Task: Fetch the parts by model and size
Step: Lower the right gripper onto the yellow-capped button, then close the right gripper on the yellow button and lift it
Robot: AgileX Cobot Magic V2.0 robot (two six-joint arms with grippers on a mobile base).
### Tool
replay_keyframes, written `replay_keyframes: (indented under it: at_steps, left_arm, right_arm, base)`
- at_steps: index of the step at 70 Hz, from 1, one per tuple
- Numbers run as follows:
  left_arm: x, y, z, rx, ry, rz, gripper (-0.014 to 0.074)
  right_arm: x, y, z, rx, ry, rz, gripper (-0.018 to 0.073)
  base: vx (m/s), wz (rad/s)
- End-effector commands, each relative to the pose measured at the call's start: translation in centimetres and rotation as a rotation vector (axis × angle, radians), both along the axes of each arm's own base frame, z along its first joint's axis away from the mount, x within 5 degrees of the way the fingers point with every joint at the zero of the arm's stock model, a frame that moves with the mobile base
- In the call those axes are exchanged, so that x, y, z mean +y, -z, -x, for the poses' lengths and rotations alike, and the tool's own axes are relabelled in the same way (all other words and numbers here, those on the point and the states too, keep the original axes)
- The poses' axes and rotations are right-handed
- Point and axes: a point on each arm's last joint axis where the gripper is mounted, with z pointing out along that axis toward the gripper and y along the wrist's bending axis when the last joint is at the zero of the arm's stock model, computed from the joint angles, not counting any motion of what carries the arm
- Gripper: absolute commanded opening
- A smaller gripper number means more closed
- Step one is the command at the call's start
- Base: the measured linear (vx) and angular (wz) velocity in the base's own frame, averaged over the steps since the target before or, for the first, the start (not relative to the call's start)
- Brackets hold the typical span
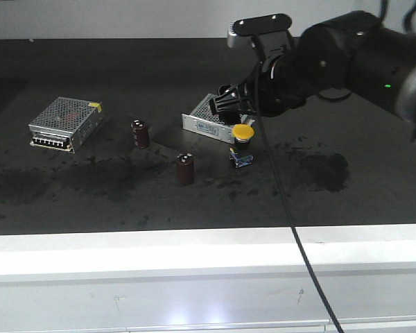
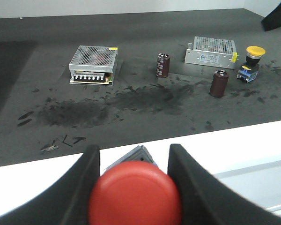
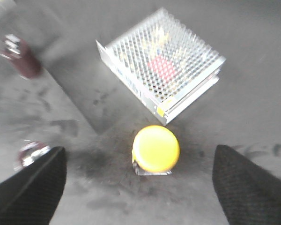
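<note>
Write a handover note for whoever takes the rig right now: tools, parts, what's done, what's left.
Left tool: shut on the red-capped switch, held by the white front edge, off the dark table.
Right tool: open, above the yellow-capped switch, fingers wide of it.
Yellow-capped switch: upright on the table, just in front of a power supply box.
Done: red-capped switch picked.
Left: grasp the yellow-capped switch. The drop-off spot is not in view.

Bright even light, blurred right-wrist view
</note>
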Motion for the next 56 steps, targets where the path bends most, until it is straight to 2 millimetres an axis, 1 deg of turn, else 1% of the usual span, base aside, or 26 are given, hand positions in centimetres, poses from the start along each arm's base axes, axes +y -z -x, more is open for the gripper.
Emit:
replay_keyframes:
  at_steps: [1, 10, 14, 22, 30, 50, 56]
  left_arm:
    - [-0.1, -1.4, -0.2, -0.091, 0.016, 0.016, -0.0007]
    - [-0.1, -1.4, -0.2, -0.091, 0.016, 0.016, -0.0007]
    - [-0.1, -1.4, -0.2, -0.091, 0.016, 0.016, -0.0007]
    - [-0.1, -1.4, -0.2, -0.091, 0.016, 0.016, -0.0007]
    - [-0.1, -1.4, -0.2, -0.091, 0.016, 0.016, -0.0007]
    - [-0.1, -1.4, -0.2, -0.091, 0.016, 0.016, -0.0007]
    - [-0.1, -1.4, -0.2, -0.091, 0.016, 0.016, -0.0007]
  right_arm:
    - [0.0, -2.2, -0.6, -0.075, 0.006, -0.013, 0.0612]
    - [0.0, -1.2, -1.8, -0.049, 0.019, -0.004, 0.0604]
    - [-0.3, -0.7, -2.2, -0.038, 0.031, 0.0, 0.0601]
    - [-0.4, 0.3, -2.7, -0.014, 0.039, 0.004, 0.0595]
    - [-0.1, 0.8, -2.8, 0.006, 0.037, -0.017, 0.0588]
    - [0.2, 2.5, -3.5, 0.036, 0.018, 0.004, 0.0588]
    - [0.3, 3.0, -3.7, 0.048, 0.018, 0.009, 0.0576]
  base:
    - [0.0, 0.0]
    - [0.0, 0.0]
    - [0.0, 0.0]
    - [0.0, 0.0]
    - [0.0, 0.0]
    - [0.0, 0.0]
    - [0.0, 0.0]
